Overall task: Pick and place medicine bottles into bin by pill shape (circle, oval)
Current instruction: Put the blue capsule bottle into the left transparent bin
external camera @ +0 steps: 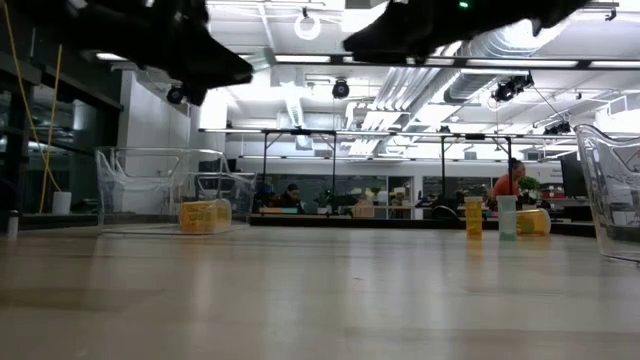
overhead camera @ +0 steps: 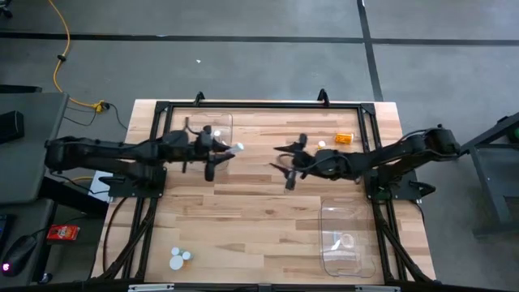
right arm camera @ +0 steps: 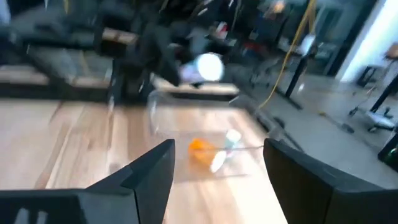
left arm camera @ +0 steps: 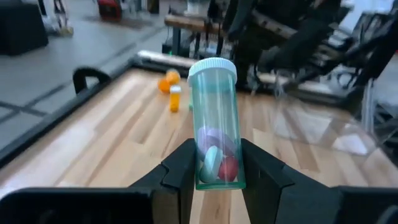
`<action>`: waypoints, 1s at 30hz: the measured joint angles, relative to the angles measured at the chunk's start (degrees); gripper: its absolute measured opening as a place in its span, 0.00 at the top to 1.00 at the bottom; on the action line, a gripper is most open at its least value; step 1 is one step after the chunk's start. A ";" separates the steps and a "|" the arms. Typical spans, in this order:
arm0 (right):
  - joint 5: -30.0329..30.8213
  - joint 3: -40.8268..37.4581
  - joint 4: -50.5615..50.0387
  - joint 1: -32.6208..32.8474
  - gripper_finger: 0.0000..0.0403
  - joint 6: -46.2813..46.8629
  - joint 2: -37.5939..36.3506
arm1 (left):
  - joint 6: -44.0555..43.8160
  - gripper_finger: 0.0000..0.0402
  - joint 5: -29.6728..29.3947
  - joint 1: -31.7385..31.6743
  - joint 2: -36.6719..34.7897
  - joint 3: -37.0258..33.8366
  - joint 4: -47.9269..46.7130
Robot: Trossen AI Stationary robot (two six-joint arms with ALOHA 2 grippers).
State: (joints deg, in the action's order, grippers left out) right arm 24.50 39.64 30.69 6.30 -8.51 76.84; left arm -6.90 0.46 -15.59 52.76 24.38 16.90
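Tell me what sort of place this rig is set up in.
Probably an open-plan lab or industrial workspace: exposed ceiling ducts, a concrete floor with a yellow cable, and people at desks behind the wooden table.

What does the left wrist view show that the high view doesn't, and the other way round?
Only the left wrist view shows pills inside the teal bottle, clamped between the left gripper's fingers. Only the high view shows the whole table and white caps at its near left. Both show the held bottle and orange bottles across the table.
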 joint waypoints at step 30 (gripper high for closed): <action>-0.65 -15.28 8.89 -4.19 0.41 7.21 -17.14 | -23.59 0.77 -19.64 -3.87 -11.30 -1.20 -35.85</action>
State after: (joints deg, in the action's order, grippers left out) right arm 23.86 24.36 39.58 2.11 -1.30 59.70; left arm -30.49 -19.19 -19.47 41.46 23.18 -18.95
